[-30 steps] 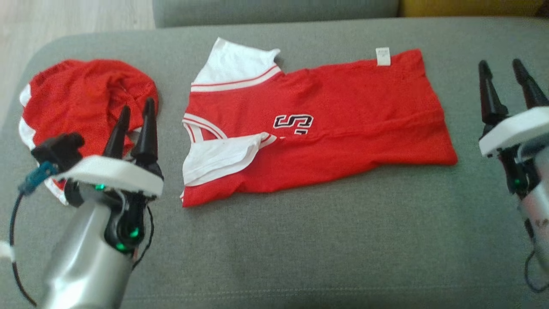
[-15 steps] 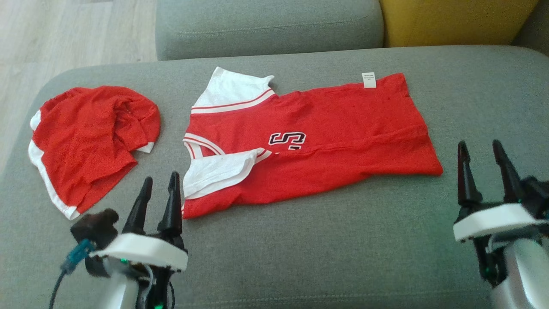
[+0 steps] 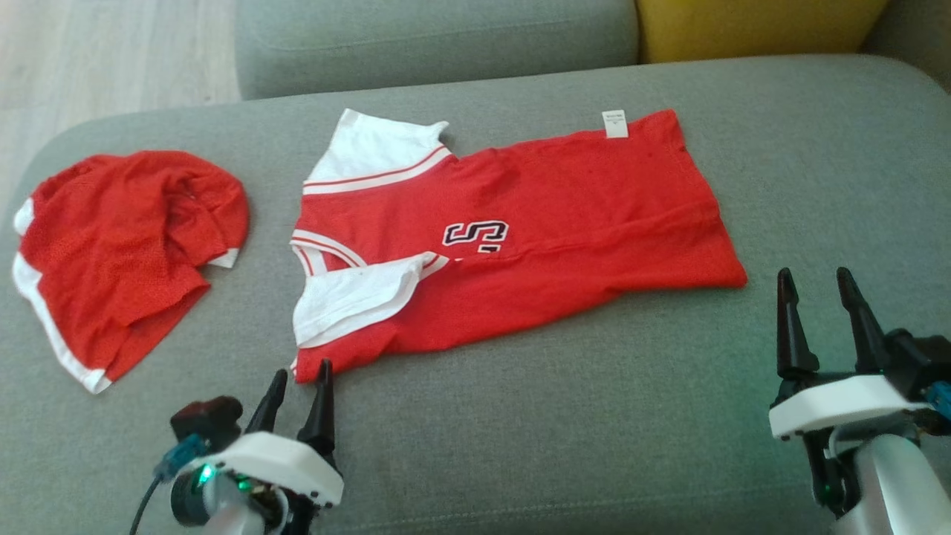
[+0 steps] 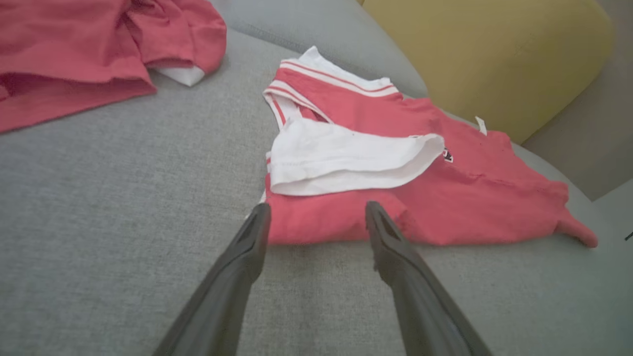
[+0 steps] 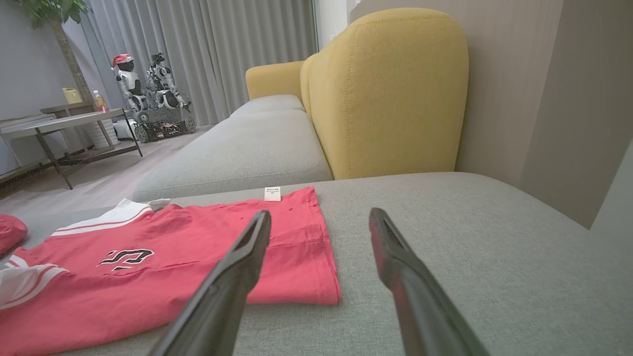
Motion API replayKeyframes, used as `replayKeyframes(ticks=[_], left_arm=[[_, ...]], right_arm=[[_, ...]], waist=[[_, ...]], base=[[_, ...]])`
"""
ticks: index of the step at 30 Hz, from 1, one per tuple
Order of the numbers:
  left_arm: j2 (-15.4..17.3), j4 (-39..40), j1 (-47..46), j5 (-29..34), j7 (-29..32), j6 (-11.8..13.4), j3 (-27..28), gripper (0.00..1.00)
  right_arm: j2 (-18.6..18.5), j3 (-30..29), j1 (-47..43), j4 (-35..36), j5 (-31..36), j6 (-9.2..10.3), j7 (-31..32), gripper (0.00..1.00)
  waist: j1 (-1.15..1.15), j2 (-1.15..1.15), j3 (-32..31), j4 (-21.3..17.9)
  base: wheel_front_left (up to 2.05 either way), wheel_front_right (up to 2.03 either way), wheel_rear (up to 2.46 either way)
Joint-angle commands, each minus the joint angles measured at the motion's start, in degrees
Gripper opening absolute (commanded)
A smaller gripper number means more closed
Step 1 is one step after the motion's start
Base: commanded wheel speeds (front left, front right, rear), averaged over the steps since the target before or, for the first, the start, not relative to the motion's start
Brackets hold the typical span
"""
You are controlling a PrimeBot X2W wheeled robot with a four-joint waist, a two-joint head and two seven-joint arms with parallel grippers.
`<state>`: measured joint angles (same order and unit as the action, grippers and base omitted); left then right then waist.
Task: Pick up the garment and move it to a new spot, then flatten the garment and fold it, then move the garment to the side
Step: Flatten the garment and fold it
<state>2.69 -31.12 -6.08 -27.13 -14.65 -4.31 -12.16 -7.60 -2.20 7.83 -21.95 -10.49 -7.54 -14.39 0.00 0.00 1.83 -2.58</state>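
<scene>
Left pincer [image 3: 302, 369] and right pincer [image 3: 813, 273] are hovering released, empty; gripping the jersey [image 3: 557, 223] by both near corners evenly is advisable.

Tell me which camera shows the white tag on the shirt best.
The head view: the tag lies flat and square-on at the far edge of the red shirt, on the grey cushion. The right wrist view shows it from a low angle, foreshortened. In the left wrist view it is a thin white sliver.
</scene>
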Motion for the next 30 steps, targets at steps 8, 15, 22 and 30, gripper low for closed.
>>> replayKeyframes(ticks=[8,15,22,30], left_arm=[[0.2,-12.5,-10.8,0.1,-0.3,5.7,1.4,1.00],[0.8,-21.5,-15.2,0.8,0.9,6.3,0.6,1.00],[0.8,-26.2,-17.6,1.1,0.8,5.2,-0.6,0.00],[2.1,-22.2,-19.1,3.6,-0.3,4.9,-1.4,0.00]], right_arm=[[-0.2,1.8,3.7,2.1,-0.3,0.05,-0.6,1.00],[-0.1,1.5,4.2,2.2,-0.4,0.05,-0.6,1.00],[0.1,1.2,4.3,1.4,-0.4,0.05,-0.6,1.00],[0.7,-0.1,7.0,-5.2,-0.5,0.05,3.0,1.00]], waist=[[0.00,0.00,2.2,-2.5],[0.00,0.00,2.9,-4.0],[0.00,0.00,3.3,-3.8],[0.00,0.00,3.8,-1.2]], base=[[0.00,0.00,0.00],[0.00,0.00,0.00],[0.00,0.00,0.00],[0.00,0.00,0.00]])
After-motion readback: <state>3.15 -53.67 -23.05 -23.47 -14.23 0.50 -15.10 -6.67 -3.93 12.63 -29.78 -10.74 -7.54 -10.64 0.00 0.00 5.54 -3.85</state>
